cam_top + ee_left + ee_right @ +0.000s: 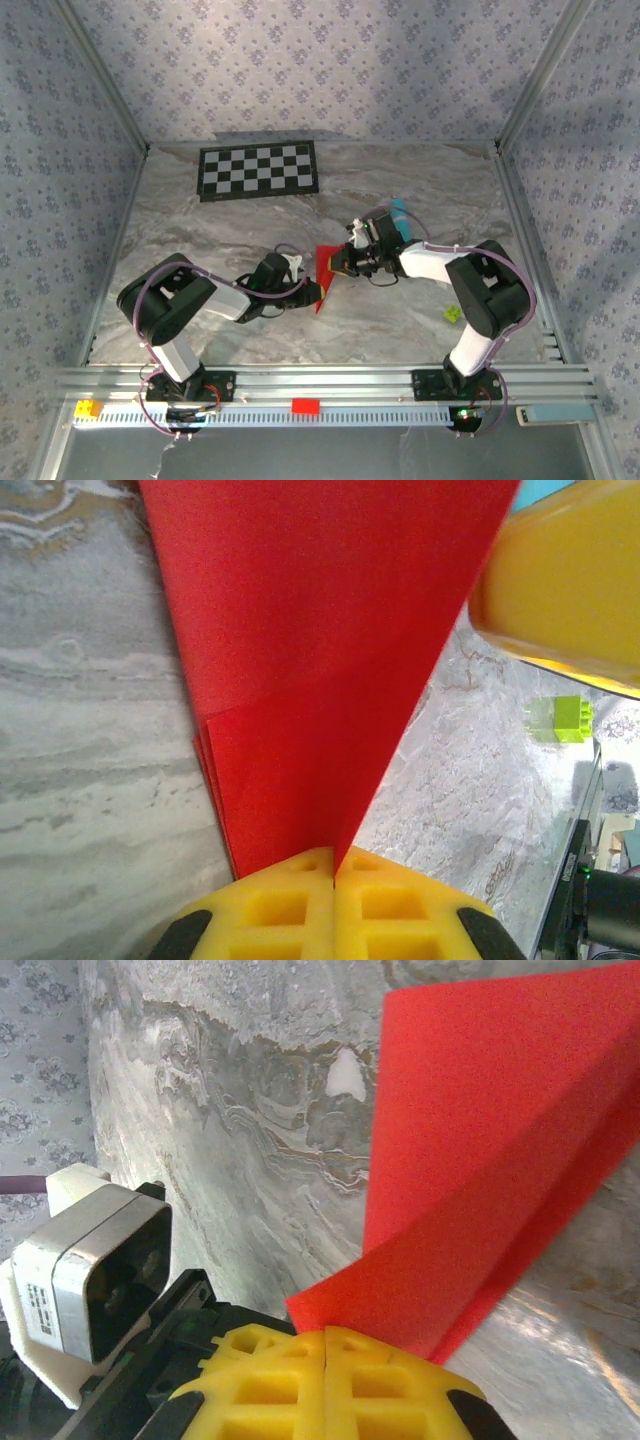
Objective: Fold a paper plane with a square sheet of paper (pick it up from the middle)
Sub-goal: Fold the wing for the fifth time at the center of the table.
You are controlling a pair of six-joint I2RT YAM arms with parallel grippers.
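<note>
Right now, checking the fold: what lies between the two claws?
The folded red paper, pinched by left claw and right claw from opposite sides; the top view shows it.

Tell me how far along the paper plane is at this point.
Done: the red paper is already folded into a layered, tapering wedge. In hand: the left fingers and right fingers are both shut on it. Left: any remaining folds and the release; whether the dart shape is finished can't be told.

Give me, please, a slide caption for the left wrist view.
Left claw shut on the folded red paper over the marbled table, a green brick beyond.
</note>
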